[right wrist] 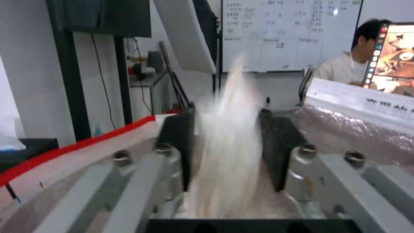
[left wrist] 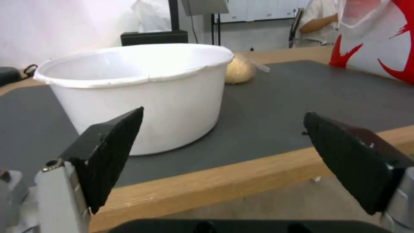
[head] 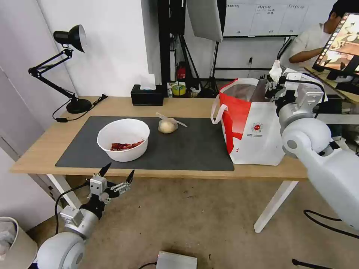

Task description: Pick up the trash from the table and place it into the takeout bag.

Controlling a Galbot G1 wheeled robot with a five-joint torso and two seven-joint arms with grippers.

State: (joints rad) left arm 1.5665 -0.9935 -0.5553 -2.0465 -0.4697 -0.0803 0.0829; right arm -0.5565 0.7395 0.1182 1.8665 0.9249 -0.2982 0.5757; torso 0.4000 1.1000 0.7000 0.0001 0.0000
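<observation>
Tissue (right wrist: 226, 152) blurred, prob. between right gripper (right wrist: 227, 152) fingers, over takeout bag (head: 254, 130).

takeout bag (head: 258, 142) logo, whiteboard (right wrist: 289, 32) writing — nothing legible

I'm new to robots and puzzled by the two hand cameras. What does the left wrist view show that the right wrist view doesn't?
Left wrist view alone: the open left pincer before the table edge, the bowl and knotted bag on the mat. Right wrist view alone: the right pincer with white tissue between its fingers, above the foil lining. Both show the takeout bag.
</observation>
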